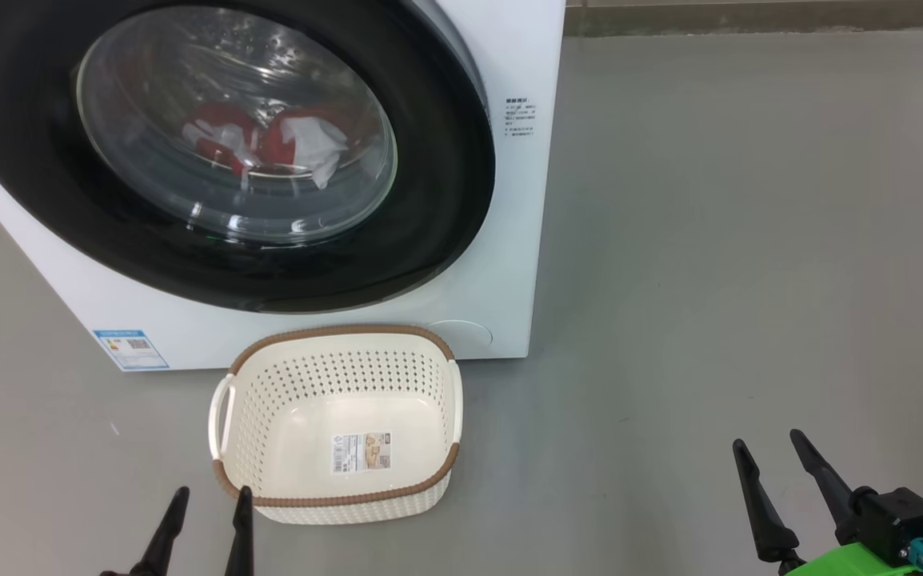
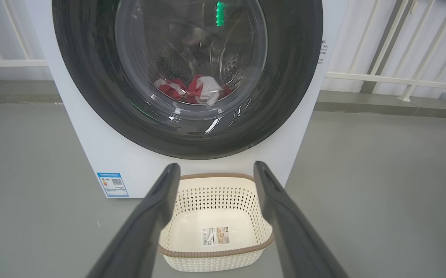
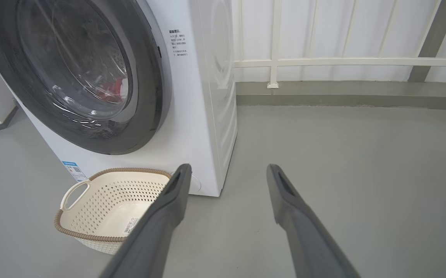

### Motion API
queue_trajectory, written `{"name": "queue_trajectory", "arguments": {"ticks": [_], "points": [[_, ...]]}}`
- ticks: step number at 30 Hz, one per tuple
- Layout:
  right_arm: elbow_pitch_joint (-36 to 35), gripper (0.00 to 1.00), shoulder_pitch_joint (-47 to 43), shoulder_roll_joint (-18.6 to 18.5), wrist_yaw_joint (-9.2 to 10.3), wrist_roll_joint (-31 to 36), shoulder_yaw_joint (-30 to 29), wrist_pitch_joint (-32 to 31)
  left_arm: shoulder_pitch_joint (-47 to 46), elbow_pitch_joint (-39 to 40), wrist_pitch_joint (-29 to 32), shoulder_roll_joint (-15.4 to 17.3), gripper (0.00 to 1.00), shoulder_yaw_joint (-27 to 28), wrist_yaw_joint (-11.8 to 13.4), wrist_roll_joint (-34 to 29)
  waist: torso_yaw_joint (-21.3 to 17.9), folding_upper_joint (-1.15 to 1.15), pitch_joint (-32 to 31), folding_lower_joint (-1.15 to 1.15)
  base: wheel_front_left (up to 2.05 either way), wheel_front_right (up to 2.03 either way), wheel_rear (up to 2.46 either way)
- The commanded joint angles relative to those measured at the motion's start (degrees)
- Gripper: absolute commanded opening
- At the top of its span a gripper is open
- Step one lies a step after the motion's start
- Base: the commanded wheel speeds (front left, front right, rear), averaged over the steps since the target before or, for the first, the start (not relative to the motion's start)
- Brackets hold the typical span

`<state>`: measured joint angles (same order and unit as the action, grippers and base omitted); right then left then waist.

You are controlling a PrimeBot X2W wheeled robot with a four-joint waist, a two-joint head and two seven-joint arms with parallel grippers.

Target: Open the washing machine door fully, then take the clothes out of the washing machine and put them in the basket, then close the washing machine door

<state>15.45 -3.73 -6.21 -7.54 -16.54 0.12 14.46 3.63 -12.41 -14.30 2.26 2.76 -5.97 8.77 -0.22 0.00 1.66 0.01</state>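
Note:
The white washing machine (image 1: 509,240) stands on the floor with its black-rimmed round door (image 1: 429,208) shut. Through the glass I see the red and white clothes (image 1: 269,144) lying in the drum; they also show as clothes (image 2: 192,89) in the left wrist view. A cream perforated basket (image 1: 429,376) with a brown rim sits empty on the floor right in front of the machine. My left gripper (image 1: 212,498) is open at the lower left, just short of the basket's near left corner. Far off at the lower right, my right gripper (image 1: 767,440) is open over bare floor.
Grey floor (image 1: 709,280) stretches to the right of the machine. Behind it runs a white railing (image 3: 343,61) along a low kerb. A blue label (image 1: 129,349) sits at the machine's lower left corner.

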Motion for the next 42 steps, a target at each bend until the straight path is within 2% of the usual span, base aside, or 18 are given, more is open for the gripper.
{"name": "queue_trajectory", "arguments": {"ticks": [1, 13, 14, 15, 16, 17, 26, 36, 42], "points": [[-1.43, 1.00, 0.56, -0.64, 0.05, -0.10, 0.83, 0.53, -0.92, 0.92, -0.70, 0.63, 1.00, 2.02, -0.27, 0.64, -0.04, 0.00, -0.15, 0.00, 0.00, 0.00, 0.00], [-1.76, 1.00, 0.60, -0.34, 0.05, -0.55, 0.86, 0.54, -0.79, 1.06, -0.70, 0.62, 1.00, 1.98, -0.42, 0.65, 0.08, 0.00, -0.76, 0.00, 0.00, 0.00, 0.00], [-1.80, 0.65, 0.78, -0.26, 0.05, -1.02, 1.06, 0.54, -0.76, 1.10, -0.70, 0.62, 1.00, 1.92, -0.43, 0.67, 0.09, 0.00, -0.79, 0.00, 0.00, 0.00, 0.00], [-1.90, 0.40, 1.05, -0.12, 0.05, -1.84, 1.15, 0.54, -0.75, 1.15, -0.70, 0.62, 1.00, 1.83, -0.44, 0.70, 0.11, 0.00, -0.80, 0.00, 0.00, 0.00, 0.00], [-1.98, 0.03, 1.35, 0.01, 0.05, -2.65, 1.19, 0.54, -0.75, 1.21, -0.70, 0.62, 1.00, 1.69, -0.44, 0.72, 0.15, 0.00, -0.80, 0.00, 0.00, 0.00, 0.00], [-2.13, 0.00, 1.72, 0.09, 0.05, -3.34, 1.36, 0.54, -0.75, 1.29, -0.70, 0.62, 1.00, 1.50, -0.43, 0.75, 0.19, 0.00, -0.78, 0.00, 0.00, 0.00, 0.00], [-5.18, 0.00, 10.41, 0.79, 0.05, -13.55, 2.79, 0.54, -1.48, 2.27, -0.70, 0.62, 1.00, 0.25, -0.04, 1.57, 0.41, 0.00, 1.14, 0.00, 0.00, 0.00, 0.00], [-5.51, 0.00, 26.17, -3.54, 0.05, -22.53, 5.02, 0.54, -4.78, 2.19, -0.70, 0.62, 1.00, -1.05, -0.54, 1.91, 3.22, 0.00, 5.46, 0.00, 0.00, 0.00, 0.00], [-3.16, 0.00, 34.71, -6.23, 0.05, -28.53, 6.85, 0.54, -6.38, 2.06, -0.70, 0.62, 1.00, -1.44, -0.80, 2.44, 5.48, 0.00, 7.87, 0.00, 0.00, 0.00, 0.00]]}}
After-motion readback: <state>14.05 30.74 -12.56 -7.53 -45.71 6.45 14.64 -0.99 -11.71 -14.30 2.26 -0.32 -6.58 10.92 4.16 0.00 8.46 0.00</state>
